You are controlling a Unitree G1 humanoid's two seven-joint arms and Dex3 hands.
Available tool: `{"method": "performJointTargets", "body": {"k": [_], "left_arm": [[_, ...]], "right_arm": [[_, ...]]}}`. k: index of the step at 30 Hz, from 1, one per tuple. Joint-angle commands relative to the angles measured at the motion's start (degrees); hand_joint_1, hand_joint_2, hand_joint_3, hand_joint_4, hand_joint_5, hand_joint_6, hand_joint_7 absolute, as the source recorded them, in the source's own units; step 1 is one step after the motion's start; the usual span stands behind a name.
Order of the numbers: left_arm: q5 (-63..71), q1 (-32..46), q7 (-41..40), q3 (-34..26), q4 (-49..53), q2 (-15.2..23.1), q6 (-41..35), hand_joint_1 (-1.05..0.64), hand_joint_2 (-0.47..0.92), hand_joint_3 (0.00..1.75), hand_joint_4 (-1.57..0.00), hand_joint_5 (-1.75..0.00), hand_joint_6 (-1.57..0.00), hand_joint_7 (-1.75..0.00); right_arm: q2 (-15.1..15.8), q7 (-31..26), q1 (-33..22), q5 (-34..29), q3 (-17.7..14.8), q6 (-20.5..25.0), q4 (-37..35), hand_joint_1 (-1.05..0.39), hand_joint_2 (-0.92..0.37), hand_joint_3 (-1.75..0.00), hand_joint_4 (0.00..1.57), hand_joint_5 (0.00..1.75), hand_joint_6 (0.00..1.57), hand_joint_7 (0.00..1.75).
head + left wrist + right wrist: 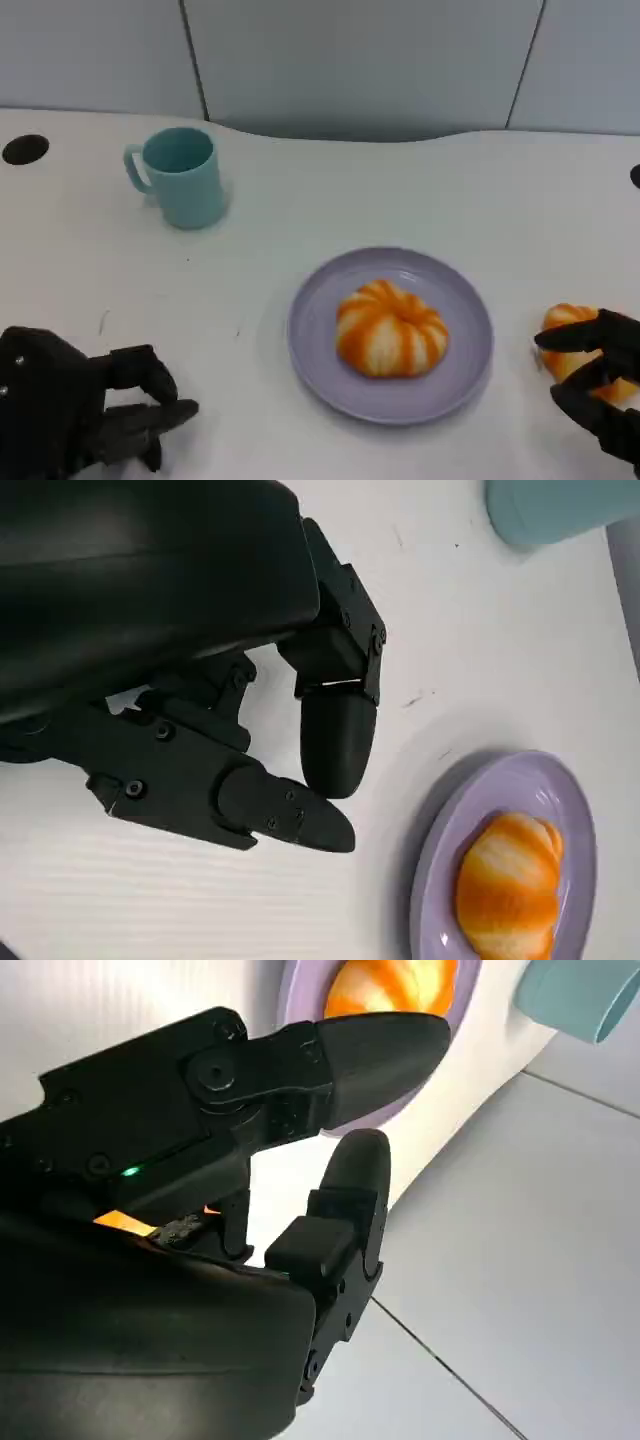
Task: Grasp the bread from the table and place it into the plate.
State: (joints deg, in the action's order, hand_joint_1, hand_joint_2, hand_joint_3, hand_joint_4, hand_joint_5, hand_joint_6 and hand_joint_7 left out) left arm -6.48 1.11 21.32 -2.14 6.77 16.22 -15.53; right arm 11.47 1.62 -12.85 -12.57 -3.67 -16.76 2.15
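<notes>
A lilac plate (pixel 320 365) sits at the table's middle with one orange-and-white striped bread (pixel 390 328) lying in it; the left wrist view shows that plate (pixel 440 840) and bread (pixel 510 885) too. A second striped bread (pixel 568 318) lies on the table just right of the plate. My right hand (pixel 600 385) reaches over it, fingers spread across its top and not closed around it. In the right wrist view a sliver of this bread (pixel 125 1222) peeks out under the right hand (pixel 300 1130). My left hand (pixel 90 405) hovers over the table at the near left, holding nothing.
A teal mug (pixel 180 175) stands at the back left, its base also in the left wrist view (pixel 555 510). A dark round hole (pixel 25 149) marks the table's far left edge. Bare white table lies between the mug and the plate.
</notes>
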Motion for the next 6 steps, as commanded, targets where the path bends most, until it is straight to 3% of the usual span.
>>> {"method": "performJointTargets", "body": {"k": [1, 6], "left_arm": [[1.6, -1.4, -1.0, 0.8, 1.9, -0.1, 1.8, -0.33, 0.86, 0.02, -0.86, -1.75, -0.7, -1.75], [1.9, -2.5, -2.2, 0.6, 3.5, -0.9, 1.8, -0.3, 0.87, 0.02, -0.84, -1.75, -0.68, -1.75]], "right_arm": [[1.0, -0.5, 1.5, 1.7, -1.3, -2.5, -3.1, -0.29, -0.92, -0.19, 0.72, 1.15, 0.74, 0.68], [0.8, -1.4, 2.8, 1.6, -1.5, -3.9, -5.8, -0.31, -0.92, -0.18, 0.71, 1.15, 0.74, 0.68]]}}
